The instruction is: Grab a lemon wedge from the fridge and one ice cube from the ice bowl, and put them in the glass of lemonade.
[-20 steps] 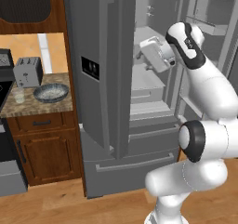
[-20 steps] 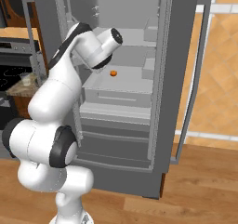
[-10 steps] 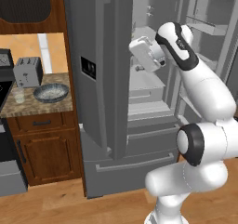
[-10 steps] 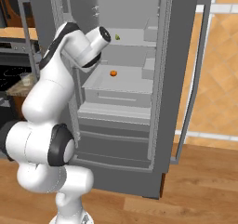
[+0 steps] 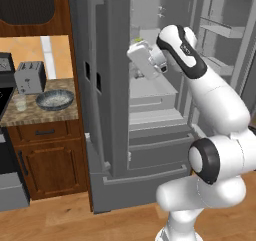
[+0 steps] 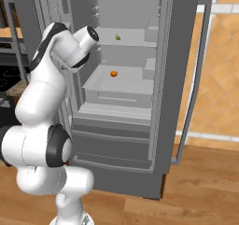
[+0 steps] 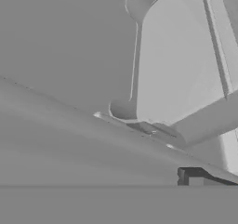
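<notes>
Fridge [image 6: 182, 79] shown with doors swung wide, giving the arm access to its shelves. The lemon wedge [image 6: 117, 37] is seen on an upper shelf, above the small orange fruit [image 6: 113, 73]. The gripper [image 5: 134, 55] is raised at the inner side of the left fridge door, fingers spread and empty, presumably pushing that door further open.

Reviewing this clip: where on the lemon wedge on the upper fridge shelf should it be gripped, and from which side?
Probably across its narrow body, coming in from the fridge's open front. The lemon wedge is tiny, lying alone on the upper shelf, with open space in front of it, so a level frontal reach suits better than a drop from above.
</notes>
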You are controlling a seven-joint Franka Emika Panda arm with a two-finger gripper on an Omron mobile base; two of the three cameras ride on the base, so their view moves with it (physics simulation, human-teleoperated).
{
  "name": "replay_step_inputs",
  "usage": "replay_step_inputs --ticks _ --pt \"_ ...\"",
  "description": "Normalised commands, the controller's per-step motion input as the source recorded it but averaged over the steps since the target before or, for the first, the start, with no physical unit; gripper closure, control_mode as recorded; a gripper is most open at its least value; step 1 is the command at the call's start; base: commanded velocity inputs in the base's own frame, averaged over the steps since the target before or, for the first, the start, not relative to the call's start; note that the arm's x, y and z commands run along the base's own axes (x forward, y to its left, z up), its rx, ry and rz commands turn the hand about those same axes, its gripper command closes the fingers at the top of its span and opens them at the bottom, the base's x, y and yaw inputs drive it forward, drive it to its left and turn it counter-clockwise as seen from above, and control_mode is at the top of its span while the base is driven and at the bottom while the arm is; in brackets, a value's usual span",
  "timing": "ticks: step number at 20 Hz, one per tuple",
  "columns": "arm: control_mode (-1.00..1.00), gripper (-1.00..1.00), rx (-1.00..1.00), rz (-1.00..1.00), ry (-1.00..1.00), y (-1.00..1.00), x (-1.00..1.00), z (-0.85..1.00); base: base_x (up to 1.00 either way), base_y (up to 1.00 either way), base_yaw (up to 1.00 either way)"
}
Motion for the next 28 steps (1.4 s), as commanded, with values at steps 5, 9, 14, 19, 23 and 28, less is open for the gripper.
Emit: replay_step_inputs --ticks 5,9,14,19,23,28 --pt "-1.0 -1.0 0.0 0.01 0.0 0.65 -0.08 -0.01 0.0 0.0 0.0" --pt "-1.0 -1.0 0.0 0.0 -0.01 0.63 0.0 -0.09 0.0 0.0 0.0" --pt "-1.0 -1.0 -0.01 0.0 -0.01 0.66 0.0 0.0 0.0 0.0 0.0" --pt "-1.0 -1.0 -0.03 0.0 0.0 0.53 0.04 0.0 0.0 0.0 0.0" --pt "-1.0 -1.0 -0.03 -0.04 0.0 0.16 -0.11 0.04 0.0 0.0 0.0" --pt "-1.0 -1.0 0.0 -0.14 -0.16 -0.59 -0.94 0.27 0.0 0.0 0.0"
